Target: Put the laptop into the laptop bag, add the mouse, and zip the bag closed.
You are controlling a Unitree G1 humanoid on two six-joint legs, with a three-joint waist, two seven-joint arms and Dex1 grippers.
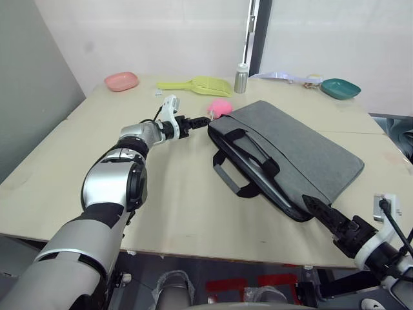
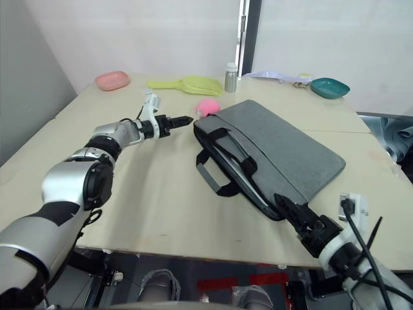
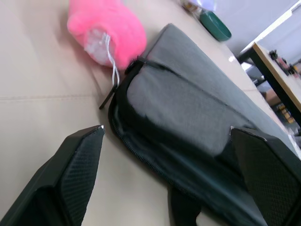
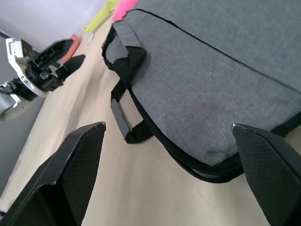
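Grey fabric laptop bag (image 1: 290, 158) lies flat on the wooden table (image 1: 168, 194), handles toward the robot. Left gripper (image 1: 205, 121), fingers spread wide, hovers beside the bag's far corner near a pink plush toy (image 1: 220, 107). Right gripper (image 1: 314, 208), also spread, sits at the near corner.

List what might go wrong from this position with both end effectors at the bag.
1. The left end effector sits open at the far corner of the laptop bag, right beside the pink plush toy; reaching for the zipper pull could nudge or snag the toy.
2. The right end effector is open at the near corner; pushing there may slide the bag across the table instead of steadying it.
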